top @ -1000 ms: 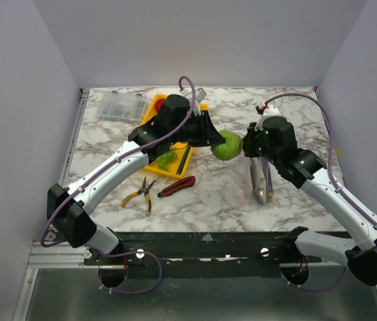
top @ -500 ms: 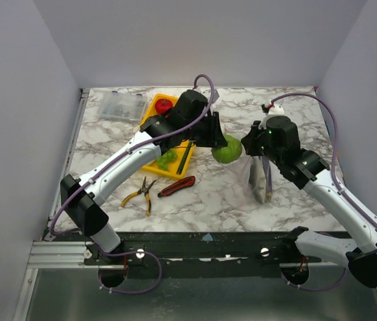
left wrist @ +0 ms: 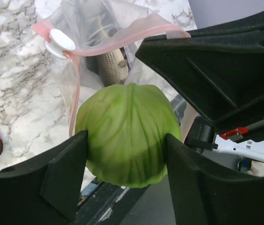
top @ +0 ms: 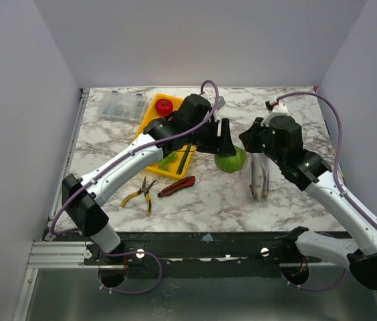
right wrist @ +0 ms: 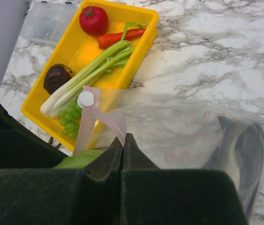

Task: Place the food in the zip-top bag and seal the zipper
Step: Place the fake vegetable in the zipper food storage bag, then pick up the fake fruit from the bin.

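Found the left gripper [top: 226,148] pointing down, its fingers [left wrist: 62,173] spread to either side of the cabbage [left wrist: 125,126], the green ball filling the gap between them. Could not tell a firm hold from a release in any view. Saw the cabbage at the mouth of the bag [right wrist: 183,136], just at the left fingertips and just beside the right gripper [right wrist: 123,140]. Could not tell it inside or outside the bag.

Found the right gripper clenched on the bag's top edge, pinching the pink zipper [left wrist: 122,41] and holding the bag up, the mouth gaping toward the left gripper. Noted the white slider [left wrist: 61,41] at the zipper's end, ahead of the left gripper and just left of the right fingertips. Saw the fish [left wrist: 109,65] already inside the bag, hanging below the right gripper and beyond the cabbage from the left wrist.

Noted the yellow tray [right wrist: 143,35] ahead of the right gripper and under the left arm, holding tomato [right wrist: 93,20], carrot [right wrist: 120,37], leek [right wrist: 90,77], eggplant [right wrist: 57,77] and grapes [right wrist: 70,119]. Saw pliers [top: 140,194] and knife [top: 177,186] on the table [top: 208,200], back toward the bases from the left gripper and well apart from both. Noted a clear box [top: 117,105] on the far side of the tray from the grippers.
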